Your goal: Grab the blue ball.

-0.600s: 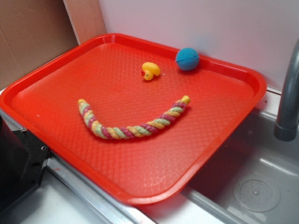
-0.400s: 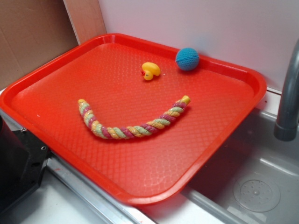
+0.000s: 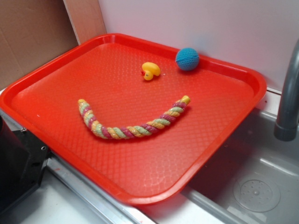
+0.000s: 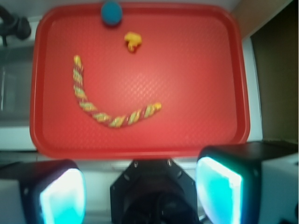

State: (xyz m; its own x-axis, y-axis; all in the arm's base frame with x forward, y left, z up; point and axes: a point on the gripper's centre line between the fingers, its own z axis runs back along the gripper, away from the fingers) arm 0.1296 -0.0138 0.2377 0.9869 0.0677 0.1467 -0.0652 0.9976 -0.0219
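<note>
The blue ball (image 3: 187, 59) (image 4: 111, 12), teal and knitted, rests on the red tray (image 3: 219, 135) (image 4: 201, 116) against its far rim. A yellow rubber duck (image 3: 150, 70) (image 4: 133, 41) sits just beside it. My gripper (image 4: 140, 189) shows only in the wrist view, hanging high over the tray's near edge, far from the ball. Its two glowing cyan pads (image 4: 219, 189) stand wide apart with nothing between them, so it is open. The exterior view does not show the gripper.
A striped curved rope toy (image 3: 131, 122) (image 4: 100, 100) lies mid-tray. The tray sits over a metal sink (image 3: 252, 182) with a grey faucet (image 3: 289, 98) at right. A black robot base (image 3: 16, 163) stands at the front left, cardboard (image 3: 32, 32) behind.
</note>
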